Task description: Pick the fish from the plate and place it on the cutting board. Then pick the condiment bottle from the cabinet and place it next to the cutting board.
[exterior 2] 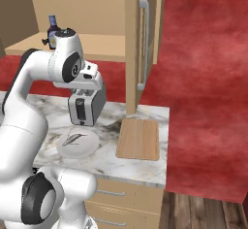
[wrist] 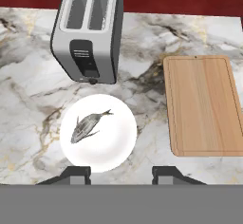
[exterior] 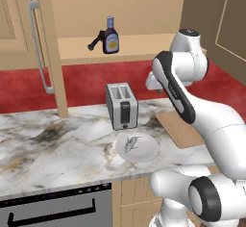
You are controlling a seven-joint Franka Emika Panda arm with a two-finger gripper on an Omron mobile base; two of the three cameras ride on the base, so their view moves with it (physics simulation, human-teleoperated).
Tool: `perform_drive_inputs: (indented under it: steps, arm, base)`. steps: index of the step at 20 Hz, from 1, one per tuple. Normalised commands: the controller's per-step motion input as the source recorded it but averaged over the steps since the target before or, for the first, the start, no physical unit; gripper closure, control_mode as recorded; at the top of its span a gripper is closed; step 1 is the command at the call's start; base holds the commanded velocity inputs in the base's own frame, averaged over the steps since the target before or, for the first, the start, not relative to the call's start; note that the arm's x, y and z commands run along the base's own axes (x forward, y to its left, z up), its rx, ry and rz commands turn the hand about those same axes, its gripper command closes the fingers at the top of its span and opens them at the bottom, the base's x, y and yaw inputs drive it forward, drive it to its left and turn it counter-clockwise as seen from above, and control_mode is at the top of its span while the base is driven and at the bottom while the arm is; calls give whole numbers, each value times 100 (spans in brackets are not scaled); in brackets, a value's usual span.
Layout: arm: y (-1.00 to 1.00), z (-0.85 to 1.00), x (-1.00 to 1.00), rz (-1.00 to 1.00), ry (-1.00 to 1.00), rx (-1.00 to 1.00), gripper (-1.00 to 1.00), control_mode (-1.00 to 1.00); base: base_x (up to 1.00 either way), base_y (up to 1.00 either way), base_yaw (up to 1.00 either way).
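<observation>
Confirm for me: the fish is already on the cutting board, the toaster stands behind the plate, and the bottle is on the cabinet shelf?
Not quite. The hand view shows the fish lying on the plate; the cutting board is bare. The toaster and bottle are as you say.

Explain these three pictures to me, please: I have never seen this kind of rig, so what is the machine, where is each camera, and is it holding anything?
It is a white robot arm on a driving base, in a rendered kitchen. Two cameras sit on the base behind the arm, one to its left, one to its right. The third rides on the hand and looks down past the gripper, whose fingertips stand apart above the counter and hold nothing. On the marble counter lie a plate with the fish on it, a toaster behind it, and a bare cutting board beside it. The condiment bottle stands on the cabinet shelf, next to a small black tool.
</observation>
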Motion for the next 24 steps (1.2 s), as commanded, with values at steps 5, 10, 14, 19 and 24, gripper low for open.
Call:
perform_drive_inputs:
  steps: [5,10,14,19,24]
  arm:
    - [0,-7,-9,0,0,0,-100,-100]
    - [1,-21,-26,0,0,0,-100,-100]
    - [6,-21,-30,0,0,0,-100,-100]
    - [15,-21,-24,0,0,0,-100,-100]
    - [15,-24,-16,0,0,0,-100,-100]
  base:
    - [0,0,0]
    - [0,0,0]
    - [0,0,0]
    - [0,0,0]
    - [0,0,0]
